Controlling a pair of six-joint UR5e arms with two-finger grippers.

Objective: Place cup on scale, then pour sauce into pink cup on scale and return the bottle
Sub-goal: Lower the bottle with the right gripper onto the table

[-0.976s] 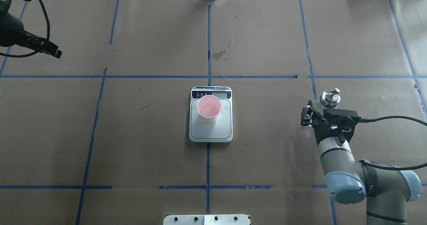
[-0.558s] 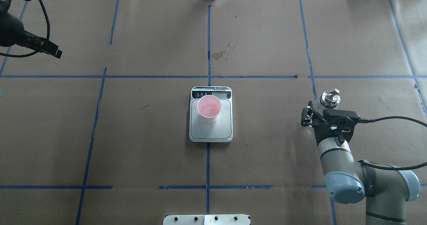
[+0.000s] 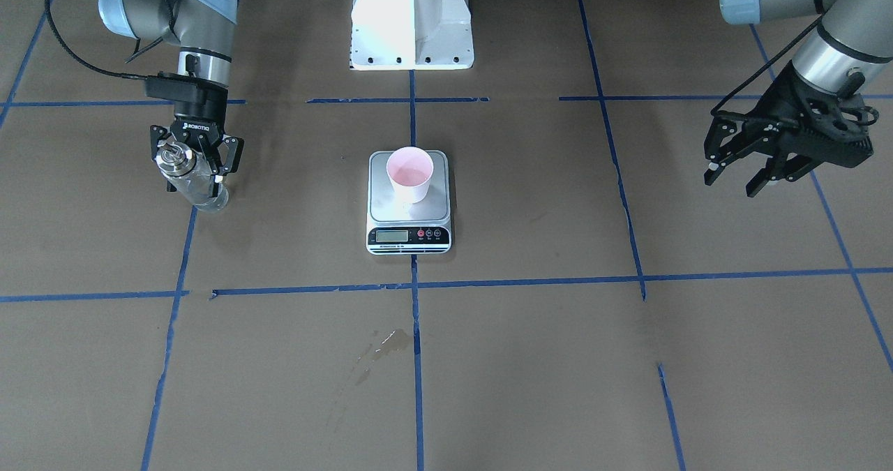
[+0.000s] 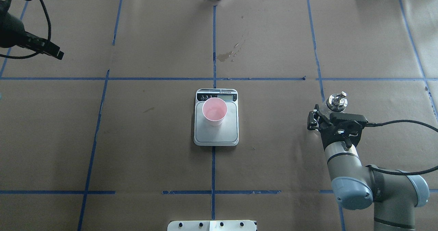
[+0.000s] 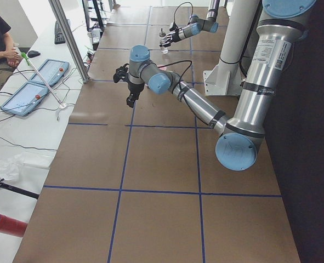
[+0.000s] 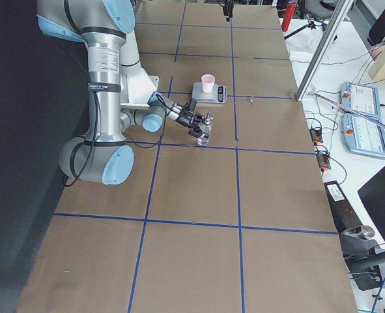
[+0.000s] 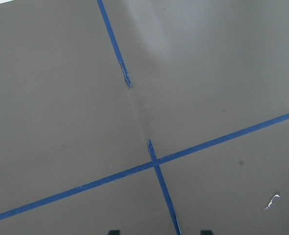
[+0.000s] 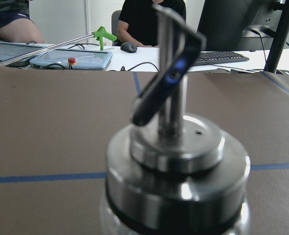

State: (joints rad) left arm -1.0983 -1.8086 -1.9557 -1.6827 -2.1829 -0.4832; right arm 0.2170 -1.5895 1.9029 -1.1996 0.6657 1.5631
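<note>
glass bottle (image 3: 208, 195) upright; tapered paper cup (image 3: 409, 176) on square scale (image 3: 381, 207)

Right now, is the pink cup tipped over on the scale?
No, the cup stands upright on the scale, on its steel platform, with its open mouth facing up.

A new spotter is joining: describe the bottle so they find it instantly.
Find the scale in the table's middle, pink cup on top. Look to the robot's right, where the right tool grips the bottle, the only clear glass thing, capped by a shiny metal spout.
</note>
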